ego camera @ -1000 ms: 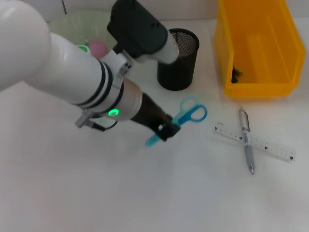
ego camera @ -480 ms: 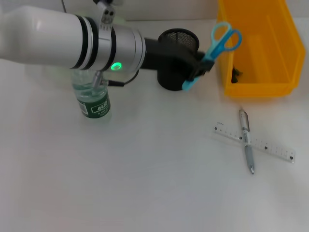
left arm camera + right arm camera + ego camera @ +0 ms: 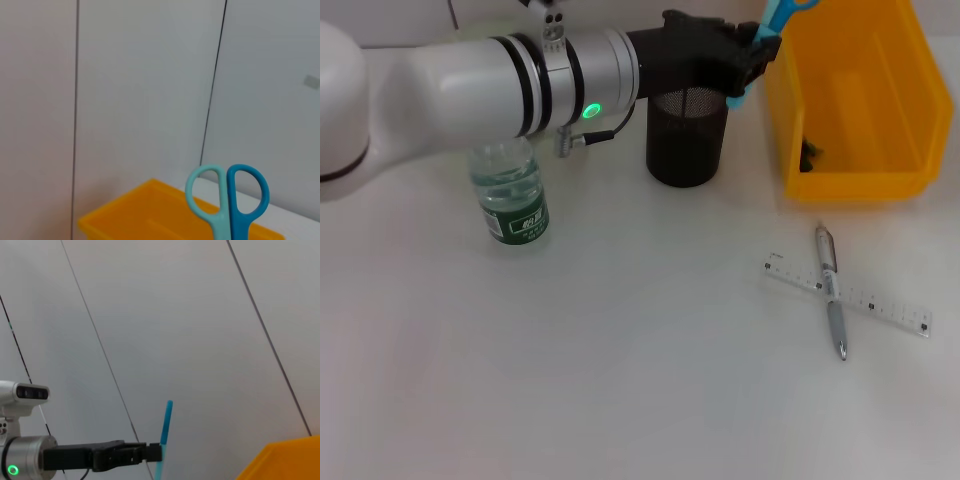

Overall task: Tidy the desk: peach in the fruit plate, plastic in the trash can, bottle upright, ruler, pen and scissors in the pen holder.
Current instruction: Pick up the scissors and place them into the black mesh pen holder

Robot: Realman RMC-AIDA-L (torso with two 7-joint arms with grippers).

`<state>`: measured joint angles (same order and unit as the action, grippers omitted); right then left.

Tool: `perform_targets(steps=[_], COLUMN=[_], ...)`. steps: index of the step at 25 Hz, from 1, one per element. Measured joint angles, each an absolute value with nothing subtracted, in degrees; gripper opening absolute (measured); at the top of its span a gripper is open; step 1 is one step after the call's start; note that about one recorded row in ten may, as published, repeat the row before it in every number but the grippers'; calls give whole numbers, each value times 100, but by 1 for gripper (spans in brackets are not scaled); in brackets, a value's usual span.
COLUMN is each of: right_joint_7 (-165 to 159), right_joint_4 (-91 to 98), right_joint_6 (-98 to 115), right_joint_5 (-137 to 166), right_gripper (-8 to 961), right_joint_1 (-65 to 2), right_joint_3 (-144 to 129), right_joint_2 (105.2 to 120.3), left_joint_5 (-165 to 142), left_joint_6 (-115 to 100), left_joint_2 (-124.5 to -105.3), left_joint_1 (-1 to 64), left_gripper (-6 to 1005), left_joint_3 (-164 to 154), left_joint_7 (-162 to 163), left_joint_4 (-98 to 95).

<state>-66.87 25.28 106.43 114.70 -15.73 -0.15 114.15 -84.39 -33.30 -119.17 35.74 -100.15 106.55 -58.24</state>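
Observation:
My left gripper (image 3: 752, 55) is shut on the blue scissors (image 3: 777, 17) and holds them upright, handles up, above the right rim of the black mesh pen holder (image 3: 686, 135). The left wrist view shows the scissor handles (image 3: 227, 200). The right wrist view shows the left gripper (image 3: 150, 452) from the side, with the scissors (image 3: 165, 430). A pen (image 3: 831, 290) lies crossed over a clear ruler (image 3: 880, 305) on the table at the right. The bottle (image 3: 510, 195) stands upright at the left. The peach and the fruit plate are hidden behind the left arm.
A yellow bin (image 3: 850, 100) stands right of the pen holder, close to the held scissors, with a small dark item (image 3: 808, 152) inside. The yellow bin (image 3: 150, 210) also shows in the left wrist view. The white table (image 3: 640, 380) is bare in front.
The left arm carried the scissors up and back to the right, from in front of the pen holder to above its rim. The bottle came into view.

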Motion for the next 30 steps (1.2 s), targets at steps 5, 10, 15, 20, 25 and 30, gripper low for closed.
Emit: perform_targets(steps=[5, 10, 15, 20, 25, 30], right_joint_7=[-6677, -6667, -6663, -6662, -6662, -6655], right_joint_4=[2525, 2522, 2522, 2522, 2522, 2522], right_joint_6=[10599, 10553, 10553, 10553, 10583, 10693], right_joint_5=[11470, 11478, 11487, 11479, 11472, 11469], right_gripper=[742, 742, 742, 742, 742, 742], right_joint_1=[-1648, -1699, -1749, -1797, -1833, -1853], right_joint_3=[-42, -50, -53, -53, -53, -52], right_joint_2=[11472, 11520, 11538, 11578, 11601, 11609], left_joint_5=[-7051, -5726, -4481, -3907, -3874, -3818], left_joint_6=[-2743, -2375, -2385, -2394, -2404, -2398], left_joint_2=[-11918, -11918, -11918, -11918, -11923, -11926], left_joint_1=[3614, 3695, 3761, 3838, 3841, 3827], left_gripper=[278, 285, 291, 298, 305, 311], left_joint_3=[-10244, -10379, -10450, -10562, -10586, -10591], left_joint_7=[9506, 8384, 7239, 6701, 6660, 6681], left_joint_4=[-5522, -5124, -4665, -4363, -4321, -4312])
